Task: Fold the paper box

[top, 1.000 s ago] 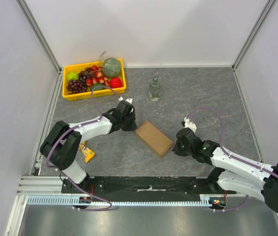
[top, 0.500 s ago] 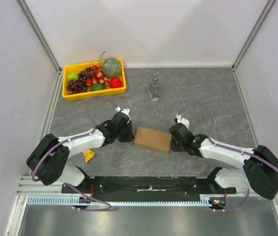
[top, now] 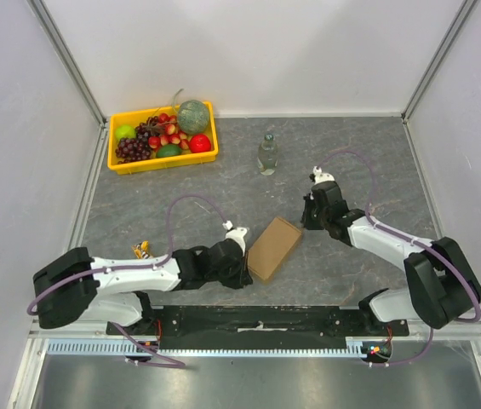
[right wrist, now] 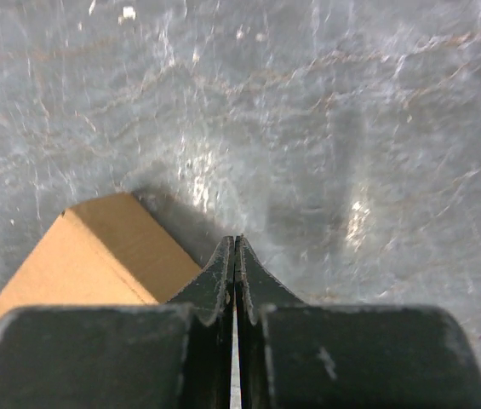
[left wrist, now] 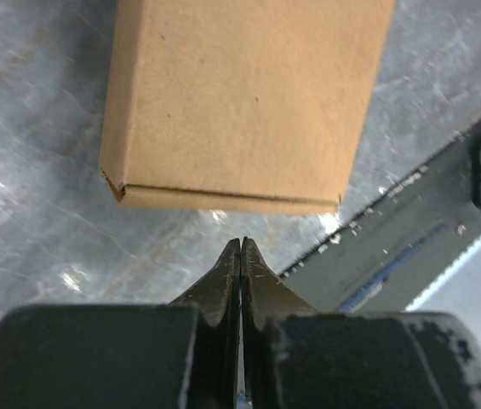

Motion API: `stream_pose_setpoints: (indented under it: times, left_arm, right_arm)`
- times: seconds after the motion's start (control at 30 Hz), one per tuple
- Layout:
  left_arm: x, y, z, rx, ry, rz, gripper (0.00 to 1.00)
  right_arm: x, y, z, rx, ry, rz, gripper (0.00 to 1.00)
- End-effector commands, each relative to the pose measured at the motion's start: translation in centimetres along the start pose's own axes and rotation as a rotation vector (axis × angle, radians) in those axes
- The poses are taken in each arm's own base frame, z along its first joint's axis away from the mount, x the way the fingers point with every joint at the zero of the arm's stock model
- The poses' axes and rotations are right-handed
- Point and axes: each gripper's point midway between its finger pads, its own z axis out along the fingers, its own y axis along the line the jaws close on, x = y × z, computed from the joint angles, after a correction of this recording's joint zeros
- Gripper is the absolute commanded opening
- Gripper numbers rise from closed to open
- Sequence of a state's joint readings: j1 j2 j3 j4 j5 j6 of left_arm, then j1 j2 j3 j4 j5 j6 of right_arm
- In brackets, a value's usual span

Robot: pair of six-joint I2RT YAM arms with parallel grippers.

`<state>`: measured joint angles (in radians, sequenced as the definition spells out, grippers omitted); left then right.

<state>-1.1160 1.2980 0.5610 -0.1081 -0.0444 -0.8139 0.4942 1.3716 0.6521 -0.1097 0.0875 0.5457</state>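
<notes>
A slim paper box (top: 274,248) of plain brown cardboard, closed, lies flat and aslant on the grey stone-patterned worktop (top: 368,153), near its front edge and between the two arms. The left gripper (left wrist: 240,249), fingers pressed together and holding nothing, points at the box's near short end, its tips just short of the cardboard in the wrist view. The right gripper (right wrist: 235,245), likewise pressed together and empty, sits low just beside the box's far corner; whether it touches cannot be told. At the back left stands a yellow tray (top: 162,164) of mixed fruit, with a small clear bottle (top: 266,154) upright nearby, both well apart from the box
</notes>
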Motion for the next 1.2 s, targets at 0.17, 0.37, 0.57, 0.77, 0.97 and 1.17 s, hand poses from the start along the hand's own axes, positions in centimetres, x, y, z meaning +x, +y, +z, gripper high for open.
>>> stream_pose_setpoints:
  times: [0.17, 0.37, 0.57, 0.77, 0.97, 1.17]
  left_arm:
    - [-2.8, 0.8, -5.4, -0.039, -0.21, -0.117, 0.02]
    - [-8.0, 2.8, -7.6, -0.112, -0.336, -0.117, 0.02]
    - [-10.6, 4.0, -3.9, -0.13, -0.294, -0.087, 0.02]
    - [-10.6, 1.9, 0.7, -0.05, -0.179, -0.032, 0.02]
    - [-9.4, 0.9, 2.6, 0.006, -0.114, -0.024, 0.02]
    - [-6.7, -0.5, 3.1, 0.048, -0.071, -0.006, 0.02]
  right_arm:
    - [-2.1, -2.8, -2.1, 0.095, -0.054, 0.104, 0.04]
    - [2.9, -2.6, -3.3, 0.05, 0.08, 0.174, 0.01]
    - [6.3, 0.1, -5.0, -0.085, 0.151, 0.23, 0.0]
    - [7.8, 4.3, -5.6, -0.216, 0.203, 0.192, 0.0]
    - [8.9, 6.0, -5.8, -0.244, 0.232, 0.175, 0.0]
    - [7.7, 6.8, -4.5, -0.264, 0.19, 0.136, 0.0]
